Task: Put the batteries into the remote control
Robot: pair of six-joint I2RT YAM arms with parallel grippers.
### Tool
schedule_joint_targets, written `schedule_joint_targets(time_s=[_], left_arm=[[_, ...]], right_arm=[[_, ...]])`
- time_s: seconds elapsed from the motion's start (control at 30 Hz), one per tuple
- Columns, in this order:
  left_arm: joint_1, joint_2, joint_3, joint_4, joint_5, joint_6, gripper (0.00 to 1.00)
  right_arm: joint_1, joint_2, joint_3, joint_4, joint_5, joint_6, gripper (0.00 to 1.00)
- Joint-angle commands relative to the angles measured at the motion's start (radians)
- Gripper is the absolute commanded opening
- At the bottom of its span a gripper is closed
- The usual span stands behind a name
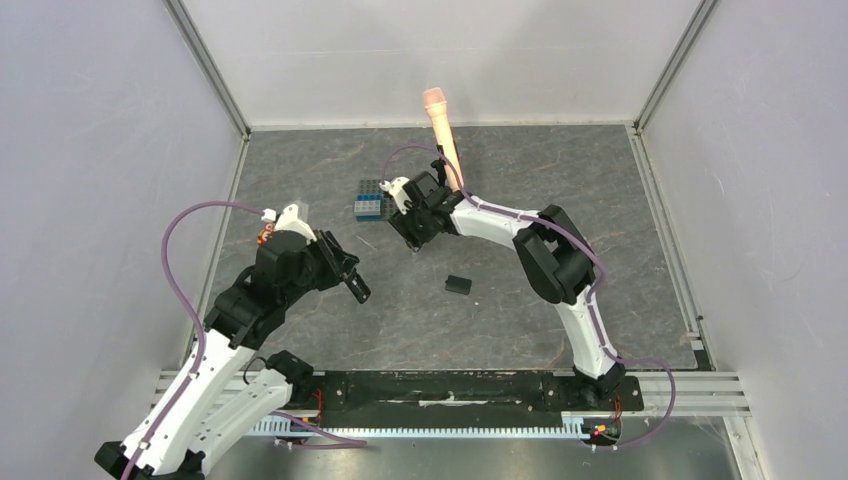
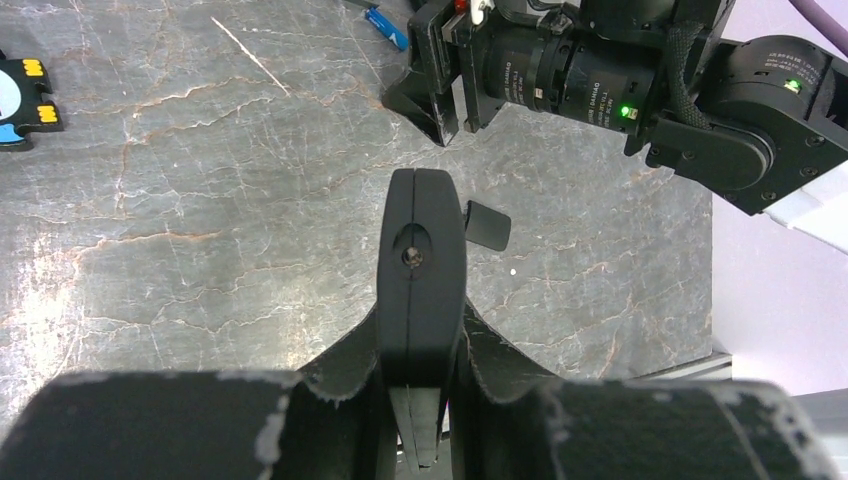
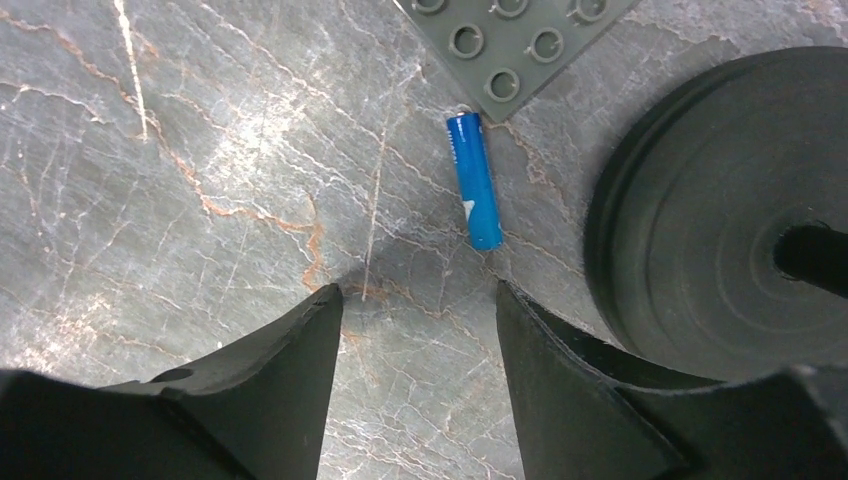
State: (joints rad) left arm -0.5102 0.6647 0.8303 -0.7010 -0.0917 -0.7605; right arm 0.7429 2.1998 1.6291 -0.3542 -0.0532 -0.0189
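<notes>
Right end effector point(image 3: 418, 290) spread just short of battery point(image 3: 474, 180); left end effector point(image 2: 420, 335) clamps remote control point(image 2: 420, 230).
Light, stiff, probably slippery cylinder: grip mid-body.

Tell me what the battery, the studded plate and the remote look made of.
Battery: smooth blue wrap with a faint sheen, probably film over metal. Studded plate: matt grey moulded plastic, judging by its crisp round studs. Remote control, clamped in the left gripper: matt black plastic, with a moulded seam down its end.
</notes>
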Motion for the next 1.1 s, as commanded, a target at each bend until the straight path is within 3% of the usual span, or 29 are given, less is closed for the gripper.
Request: schedule_joint_targets(time_s=[0.0,0.17,0.33,0.67,0.93,1.07], left_arm=[[0.006,-0.012,-0.003,0.045,0.018,0.026,0.02],[0.007,-0.011,-0.001,0.036,0.019,0.022,0.02],[0.007,-0.008,0.006,0.024,0.013,0.018,0.02],[0.007,0.01,0.011,0.025,0.009,0.012,0.02],[0.008,-0.001,0.001,0.024,0.009,0.007,0.02],[0.007,-0.004,-0.002,0.024,0.012,0.007,0.02]], right_arm=[[0.004,0.036,-0.025,0.013,0.11,0.017,0.63],[0.002,0.09,0.026,0.02,0.107,0.017,0.74],[0.003,0.125,0.047,0.021,0.056,0.001,0.73],[0.0,0.165,0.071,0.007,0.056,0.013,0.51],[-0.001,0.157,0.069,-0.019,0.046,0.017,0.19],[0.0,0.129,0.038,-0.003,0.071,0.017,0.11]])
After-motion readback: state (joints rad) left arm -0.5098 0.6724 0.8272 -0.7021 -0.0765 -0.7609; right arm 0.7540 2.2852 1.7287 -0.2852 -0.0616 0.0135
